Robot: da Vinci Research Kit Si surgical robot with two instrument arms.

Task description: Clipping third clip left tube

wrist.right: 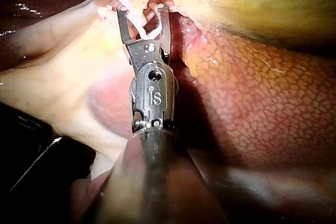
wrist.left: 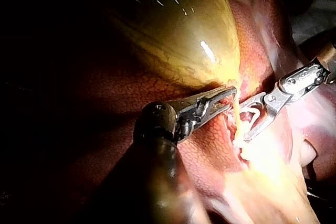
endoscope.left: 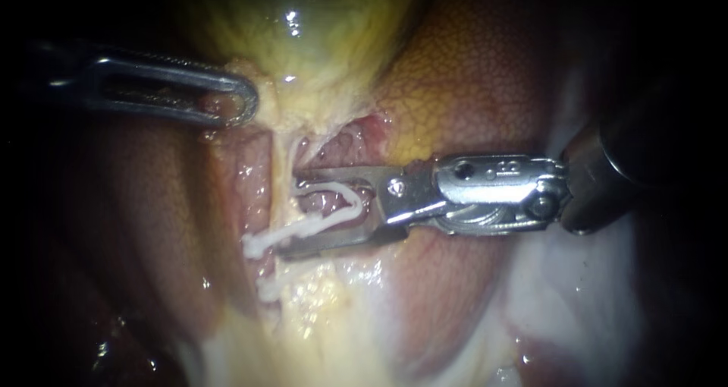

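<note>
The only markings stand on the right instrument (endoscope.left: 294, 214): a small stamp on its metal housing (endoscope.left: 497, 178), right of centre in the endoscope view, also visible in the right wrist view. No labels or signs show elsewhere.

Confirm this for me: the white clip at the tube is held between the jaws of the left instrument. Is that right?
Not quite. The white clip at the tube is held between the jaws of the right instrument, whose shaft comes in from the right in the endoscope view. The left instrument sits up by the gallbladder.
</note>
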